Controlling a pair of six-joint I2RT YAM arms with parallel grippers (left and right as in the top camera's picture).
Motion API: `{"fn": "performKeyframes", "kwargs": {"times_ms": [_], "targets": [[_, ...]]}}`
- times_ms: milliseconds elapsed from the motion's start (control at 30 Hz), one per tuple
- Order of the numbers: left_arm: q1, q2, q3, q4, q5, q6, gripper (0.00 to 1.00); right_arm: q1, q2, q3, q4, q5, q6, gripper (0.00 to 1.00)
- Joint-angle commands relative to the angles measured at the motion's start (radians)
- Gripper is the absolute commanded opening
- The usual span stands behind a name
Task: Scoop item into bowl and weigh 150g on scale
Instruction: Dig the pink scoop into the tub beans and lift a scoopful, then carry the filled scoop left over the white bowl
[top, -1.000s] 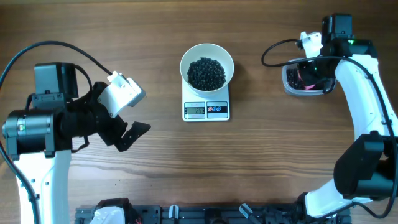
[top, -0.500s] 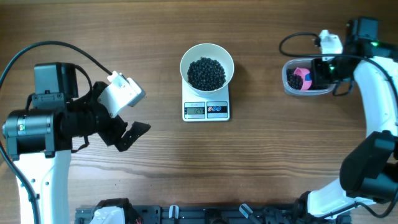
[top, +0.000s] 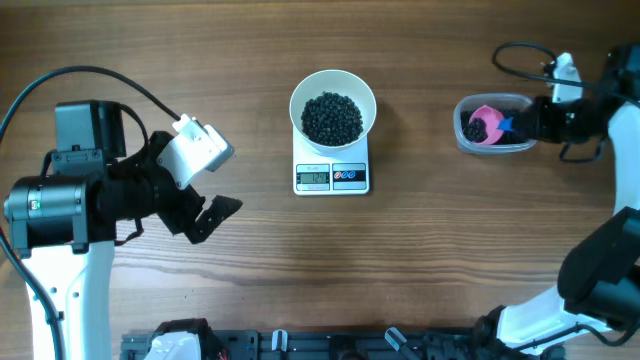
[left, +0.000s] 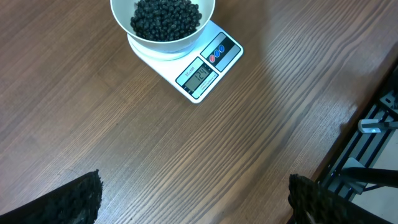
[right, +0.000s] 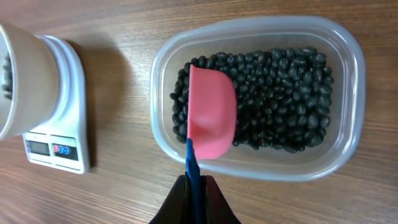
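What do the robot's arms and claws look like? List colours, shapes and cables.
Both arms pair white rounded links with black cylindrical joints. A black cable loops over the left arm, which carries a white wrist block; another black cable trails the right arm. The left claw and right claw have black fingers.

Bright, soft, even light; the right wrist view is partly blurred. The scale (right: 62, 93) throws a faint shadow rightward on the table (right: 118, 180). A pale sheen crosses the wood in the left wrist view.
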Motion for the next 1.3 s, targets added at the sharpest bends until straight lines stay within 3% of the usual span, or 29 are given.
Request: {"fn": "performKeyframes", "kwargs": {"times_ms": [0,267,533,700,900,1267], "targets": [[-0.004,0.003,-0.003,0.000,-0.002,-0.010,1.00,-0.074,0.019,0.016,-0.011,-0.124,0.003,0.04],[-0.004,0.003,-0.003,0.000,-0.002,-0.010,1.00,-0.170,0.019,0.016,-0.049,-0.229,-0.024,0.04],[-0.004,0.003,-0.003,0.000,-0.002,-0.010,1.00,-0.123,-0.026,0.022,-0.058,-0.361,0.005,0.05],[-0.004,0.003,-0.003,0.000,-0.002,-0.010,1.00,0.031,-0.111,0.025,-0.020,-0.356,0.090,0.05],[-0.004,0.003,-0.003,0.000,-0.002,-0.010,1.00,0.265,-0.160,0.025,0.154,-0.344,0.234,0.05],[-0.004,0.003,-0.003,0.000,-0.002,-0.010,1.00,0.637,-0.160,0.025,0.349,0.125,0.187,0.05]]}}
